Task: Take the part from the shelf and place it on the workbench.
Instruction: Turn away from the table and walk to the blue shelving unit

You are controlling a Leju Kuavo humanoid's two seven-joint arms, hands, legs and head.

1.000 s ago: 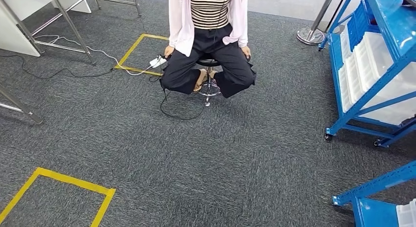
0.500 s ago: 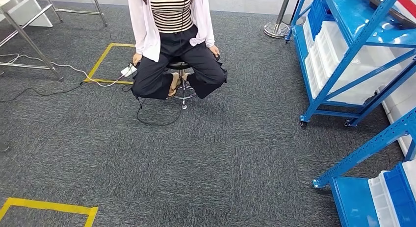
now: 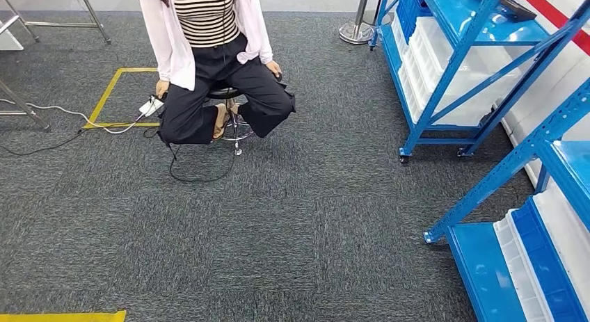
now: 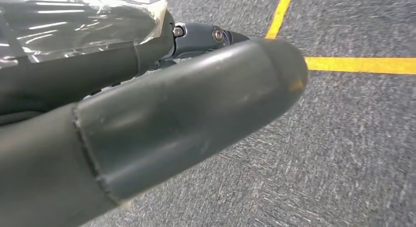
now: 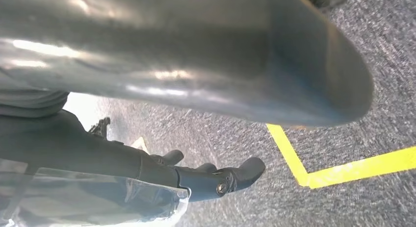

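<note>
Head view: grey carpet [image 3: 292, 224] with a person [image 3: 209, 51] seated on a stool [image 3: 233, 117] ahead. A blue shelf [image 3: 452, 65] on castors stands to the right and holds white bins [image 3: 445, 78] and a blue bin [image 3: 414, 5]. A second blue shelf [image 3: 529, 218] lies nearer, at the right edge, with white and blue trays on its low tier. The part cannot be told among the bins. Yellow tape [image 3: 115, 99] marks a square on the carpet beside the person; a white cable [image 3: 62, 113] runs to it.

Left wrist view: left hand [image 4: 162, 119] hangs over carpet, thumb large in front, dark fingers [image 4: 206, 36] behind it, holding nothing; whether the fingers are apart or curled cannot be told. Yellow tape lies just beyond the fingertips.

Right wrist view: right hand [image 5: 196, 138] hangs over carpet, dark fingers [image 5: 235, 175] extended and slightly apart, holding nothing. A yellow tape corner [image 5: 304, 178] lies near the fingertips.
</note>
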